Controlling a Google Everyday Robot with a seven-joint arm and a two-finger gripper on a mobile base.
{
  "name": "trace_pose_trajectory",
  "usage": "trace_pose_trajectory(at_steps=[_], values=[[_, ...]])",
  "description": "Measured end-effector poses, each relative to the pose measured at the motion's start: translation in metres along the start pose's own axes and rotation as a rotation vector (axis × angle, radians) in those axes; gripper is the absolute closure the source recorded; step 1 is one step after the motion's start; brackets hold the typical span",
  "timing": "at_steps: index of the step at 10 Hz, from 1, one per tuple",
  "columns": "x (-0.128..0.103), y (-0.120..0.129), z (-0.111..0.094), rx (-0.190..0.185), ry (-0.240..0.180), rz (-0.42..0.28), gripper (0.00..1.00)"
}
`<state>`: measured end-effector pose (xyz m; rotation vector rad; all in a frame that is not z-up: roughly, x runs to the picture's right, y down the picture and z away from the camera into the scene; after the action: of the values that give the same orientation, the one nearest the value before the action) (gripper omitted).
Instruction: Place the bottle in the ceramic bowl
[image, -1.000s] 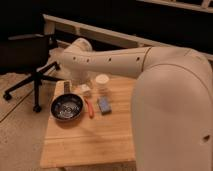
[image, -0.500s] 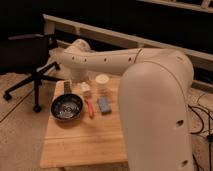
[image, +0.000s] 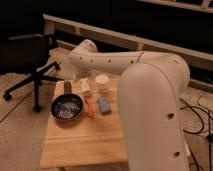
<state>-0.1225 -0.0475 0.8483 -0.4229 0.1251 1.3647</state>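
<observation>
1. A dim room with a dark wall behind and an office chair (image: 31, 56) off to one side; a wooden table (image: 80, 144) carries everything, and the robot's bulky white arm (image: 150, 85) reaches across it.
2. The gripper (image: 83, 78) hangs over the table's far part, right at the bottle (image: 85, 88); the bottle stands upright on the wood just beside the white cup (image: 102, 81), behind the ceramic bowl (image: 53, 109) and not in it; whether the gripper is clamped on it or parted I cannot tell.
3. The bottle is small and squat; an off-centre grab would likely tip it, or shove it into the cup.
4. An orange-red item (image: 90, 108) and a blue block (image: 104, 105) lie near the bowl; a low carry could sweep them aside.
5. The bowl is shallow and sits near the table's edge; a release from too high could let the bottle bounce or roll over the rim and off the wood.
</observation>
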Motion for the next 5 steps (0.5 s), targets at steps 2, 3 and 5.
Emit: trace_pose_trajectory(at_steps=[2, 3, 5], values=[[-0.002, -0.003, 0.015, -0.013, 0.022, -0.007, 0.35], [-0.003, 0.000, 0.024, -0.021, 0.041, -0.018, 0.35], [-0.004, 0.002, 0.040, -0.035, 0.074, -0.024, 0.35]])
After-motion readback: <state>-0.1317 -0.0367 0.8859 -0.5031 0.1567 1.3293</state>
